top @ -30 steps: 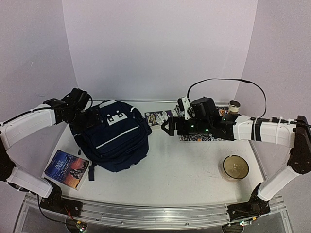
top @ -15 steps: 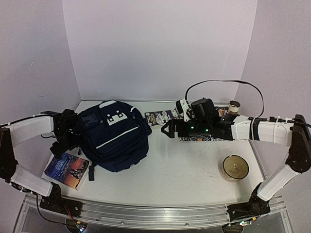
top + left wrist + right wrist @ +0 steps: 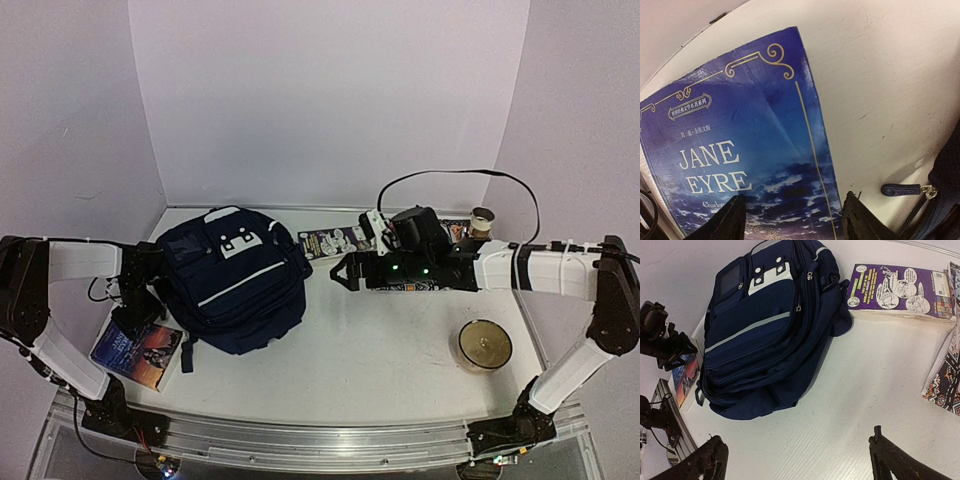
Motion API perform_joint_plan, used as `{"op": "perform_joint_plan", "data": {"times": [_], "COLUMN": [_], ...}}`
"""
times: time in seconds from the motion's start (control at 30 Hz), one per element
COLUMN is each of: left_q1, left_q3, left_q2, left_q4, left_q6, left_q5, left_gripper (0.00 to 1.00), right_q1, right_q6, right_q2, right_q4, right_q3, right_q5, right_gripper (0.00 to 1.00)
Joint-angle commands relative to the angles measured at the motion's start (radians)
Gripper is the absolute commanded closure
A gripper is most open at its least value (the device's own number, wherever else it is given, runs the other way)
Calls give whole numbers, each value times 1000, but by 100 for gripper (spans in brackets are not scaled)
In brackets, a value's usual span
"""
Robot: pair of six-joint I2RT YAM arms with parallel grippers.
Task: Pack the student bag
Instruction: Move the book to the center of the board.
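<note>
Left wrist alone is showing book title, Jane Eyre; left claw, right claw gaping apart; navy, white-striped student bag lying flat.

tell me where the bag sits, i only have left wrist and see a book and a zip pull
observer: the bag lies flat just right of the left gripper, front pocket up.
operator: is it open
observer: no opening shows in the right wrist view; it looks shut.
operator: where's the right gripper
observer: the right gripper hovers open to the right of the bag, holding nothing.
operator: what else is out there
observer: a purple comic lies by the bag's far right corner.
</note>
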Motion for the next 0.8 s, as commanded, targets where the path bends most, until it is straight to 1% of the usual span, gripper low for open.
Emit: {"op": "perform_joint_plan", "data": {"times": [0.0,0.13,0.2,0.3,0.37,0.4,0.5,0.57,0.7,0.77], "left_q1": [17,19,19,19,19,19,18,16,-24,-81], "left_q3": [-26,-48,-57,-46,-25,-17,-18,-45,-98,-108], "left_q2": [78,109,114,148,186,203,230,213,121,68], "left_q4": [67,99,120,131,132,132,132,134,145,162], "left_q6": [12,32,47,73,93,104,120,120,100,70], "left_q5": [14,63,72,74,79,87,144,193,277,341], "left_gripper": [38,40,36,26,22,22,32,38,50,54], "right_q1": [-5,-5,-5,-5,-5,-5,-5,-5,-4,-5], "right_q6": [-12,-16,-18,-18,-16,-15,-9,-7,-11,-10], "right_q2": [3,0,2,8,14,16,15,8,8,22], "right_q4": [25,34,40,48,52,53,53,53,54,54], "right_q3": [-14,-21,-24,-27,-25,-24,-25,-29,-31,-26], "right_q5": [-34,-50,-61,-85,-100,-106,-114,-114,-129,-148], "right_gripper": [2,2,2,2,2,2,2,2,2,2]}}
